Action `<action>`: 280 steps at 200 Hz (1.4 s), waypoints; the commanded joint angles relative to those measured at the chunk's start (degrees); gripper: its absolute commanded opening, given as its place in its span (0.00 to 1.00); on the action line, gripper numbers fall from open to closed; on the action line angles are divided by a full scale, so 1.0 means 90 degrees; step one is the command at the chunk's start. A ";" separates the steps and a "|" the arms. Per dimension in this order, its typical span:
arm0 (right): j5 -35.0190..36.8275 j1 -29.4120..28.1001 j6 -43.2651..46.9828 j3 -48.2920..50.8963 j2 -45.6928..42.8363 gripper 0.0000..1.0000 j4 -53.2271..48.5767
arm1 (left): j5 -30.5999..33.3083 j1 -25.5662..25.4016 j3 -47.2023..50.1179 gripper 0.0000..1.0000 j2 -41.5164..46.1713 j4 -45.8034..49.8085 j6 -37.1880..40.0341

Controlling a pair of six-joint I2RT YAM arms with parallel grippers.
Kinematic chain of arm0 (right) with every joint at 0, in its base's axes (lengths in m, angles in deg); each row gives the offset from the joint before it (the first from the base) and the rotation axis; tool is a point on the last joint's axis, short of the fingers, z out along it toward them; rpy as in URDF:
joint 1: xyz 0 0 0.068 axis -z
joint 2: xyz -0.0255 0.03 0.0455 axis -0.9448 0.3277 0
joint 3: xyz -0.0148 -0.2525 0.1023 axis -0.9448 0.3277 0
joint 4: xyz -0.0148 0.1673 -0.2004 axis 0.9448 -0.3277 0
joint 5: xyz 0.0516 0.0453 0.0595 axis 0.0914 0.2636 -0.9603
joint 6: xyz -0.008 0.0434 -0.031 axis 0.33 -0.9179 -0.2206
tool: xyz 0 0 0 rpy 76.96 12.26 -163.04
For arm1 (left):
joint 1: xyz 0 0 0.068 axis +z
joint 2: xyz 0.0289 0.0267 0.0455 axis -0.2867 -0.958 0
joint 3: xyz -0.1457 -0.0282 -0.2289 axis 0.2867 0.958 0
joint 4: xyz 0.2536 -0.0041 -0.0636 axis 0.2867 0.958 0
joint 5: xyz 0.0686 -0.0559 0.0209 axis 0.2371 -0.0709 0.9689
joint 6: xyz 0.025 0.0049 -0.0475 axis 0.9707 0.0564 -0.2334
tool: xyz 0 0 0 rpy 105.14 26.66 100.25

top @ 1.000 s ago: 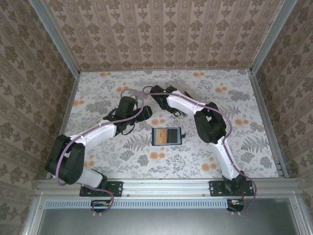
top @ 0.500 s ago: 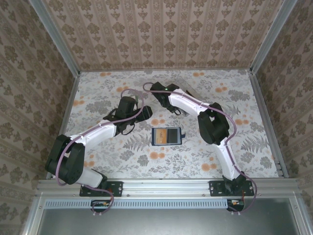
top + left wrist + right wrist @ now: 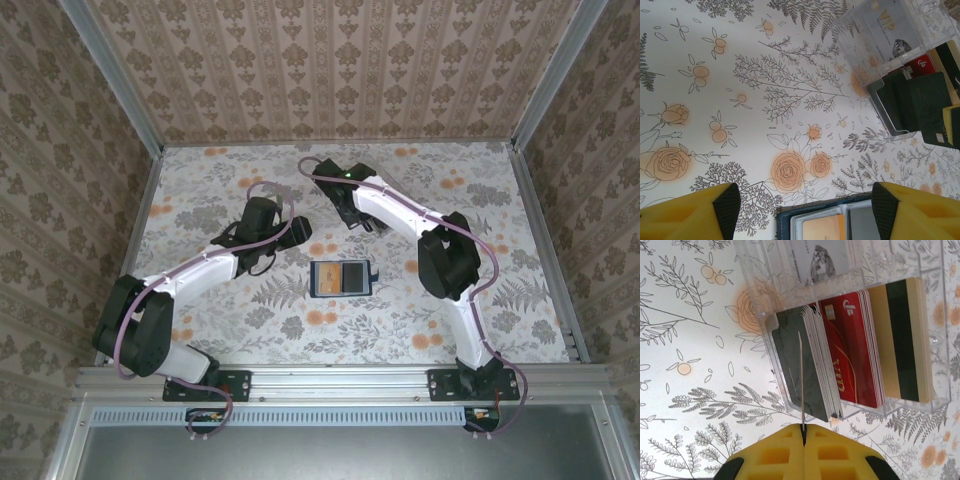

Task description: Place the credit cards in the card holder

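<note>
Two yellow-fingered grippers over floral table. Right gripper clamped on one thin plastic credit card, edge-on, colour unclear, above dark grey stack in clear plastic box; red stack and tan stack alongside. Left gripper fingers spread, empty, hovering just far-left of open navy-blue card holder, orange card inside.

In the left wrist view the card holder is cut by the bottom edge, only its upper rim showing, and the clear box runs off the right edge. From the right wrist, the card nipped in the right gripper stands edge-on, its face and colour unreadable.
</note>
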 commanded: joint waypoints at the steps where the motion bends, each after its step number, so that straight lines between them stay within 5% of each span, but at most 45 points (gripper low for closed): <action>1: -0.0002 0.0026 -0.0782 -0.0122 -0.0254 0.02 -0.0641 | -0.0083 0.0041 0.0012 0.72 -0.0032 0.0053 -0.0116; 96: -0.0359 -0.0127 -0.2940 0.0377 -0.0903 0.00 -0.0992 | -0.0057 0.0041 -0.0016 0.72 -0.0087 0.0320 -0.0263; 177: -0.2621 -0.0139 -0.2954 0.3205 -0.2863 0.00 0.1664 | -0.0542 0.0014 0.0190 0.69 -0.0169 0.0519 -0.0181; 280: -0.3163 -0.0129 -0.3047 0.5116 -0.3631 0.00 0.2806 | -0.0811 -0.0455 0.0442 0.60 -0.0591 0.0541 -0.0239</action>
